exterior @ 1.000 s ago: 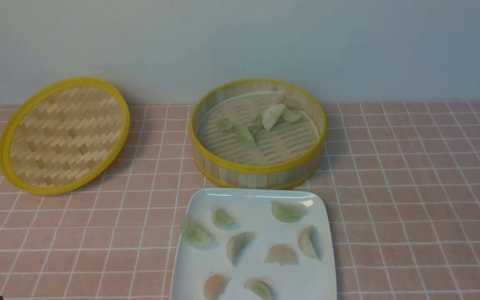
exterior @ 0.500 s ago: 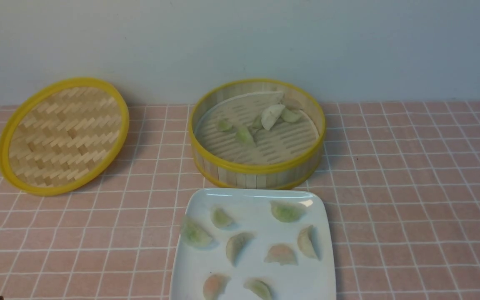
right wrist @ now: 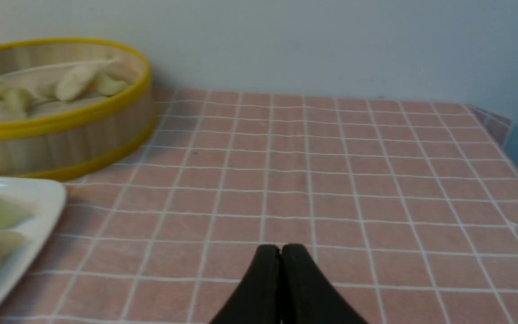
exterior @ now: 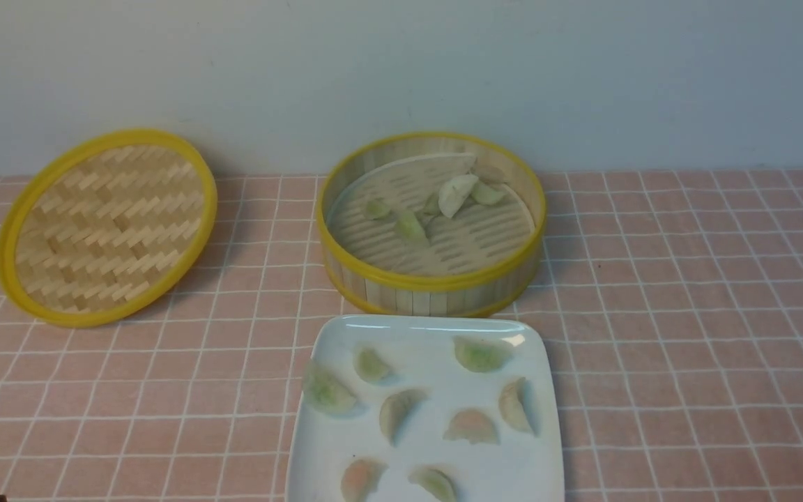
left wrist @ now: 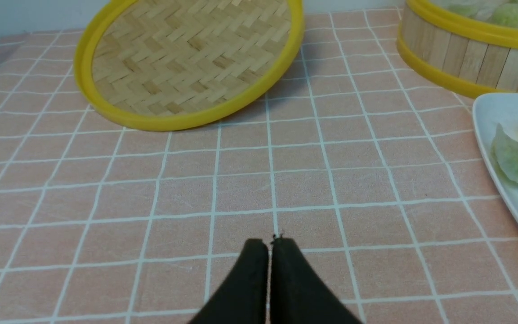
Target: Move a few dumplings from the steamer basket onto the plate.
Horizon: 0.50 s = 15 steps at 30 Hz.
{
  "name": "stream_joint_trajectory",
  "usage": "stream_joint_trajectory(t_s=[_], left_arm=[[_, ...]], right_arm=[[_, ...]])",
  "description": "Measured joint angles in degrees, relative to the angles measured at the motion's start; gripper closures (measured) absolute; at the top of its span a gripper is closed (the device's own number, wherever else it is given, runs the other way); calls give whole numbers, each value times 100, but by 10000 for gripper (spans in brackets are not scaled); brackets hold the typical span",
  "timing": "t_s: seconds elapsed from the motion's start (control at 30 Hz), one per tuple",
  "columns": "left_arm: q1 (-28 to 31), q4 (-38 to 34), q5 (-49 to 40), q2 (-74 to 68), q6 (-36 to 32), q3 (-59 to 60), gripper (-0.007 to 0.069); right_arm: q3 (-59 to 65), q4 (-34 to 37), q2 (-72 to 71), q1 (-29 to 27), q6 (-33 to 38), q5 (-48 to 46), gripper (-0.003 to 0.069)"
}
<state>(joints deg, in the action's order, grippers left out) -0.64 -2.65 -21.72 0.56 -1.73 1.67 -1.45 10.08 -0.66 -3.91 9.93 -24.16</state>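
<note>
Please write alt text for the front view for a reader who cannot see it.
A white square plate holds eight dumplings, nearest the camera on a pink checked tablecloth. Behind it stands an open steamer basket with a few more; its woven lid leans to the left.

Each tool (left wrist: 270, 245) (right wrist: 280, 249) has two matte black fingers tapering to rounded tips.

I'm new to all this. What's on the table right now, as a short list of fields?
surface: pink checked tablecloth
steamer basket: open, behind the plate, a few dumplings inside
plate: white, square, eight dumplings on it
lid: woven, yellow-rimmed, on the robot's left, its far edge propped up
left gripper: fingers shut, holding nothing, low over the cloth
right gripper: fingers shut, holding nothing
</note>
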Motion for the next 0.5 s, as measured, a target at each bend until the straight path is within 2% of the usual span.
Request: stream_joint_trajectory(t_s=[0.1, 0.5], left_arm=[[0, 0, 0, 0, 0, 0, 631], [0, 0, 0, 0, 0, 0, 631]], right_arm=[[276, -27, 0, -115, 7, 312, 672], [277, -104, 0, -105, 33, 199, 672]])
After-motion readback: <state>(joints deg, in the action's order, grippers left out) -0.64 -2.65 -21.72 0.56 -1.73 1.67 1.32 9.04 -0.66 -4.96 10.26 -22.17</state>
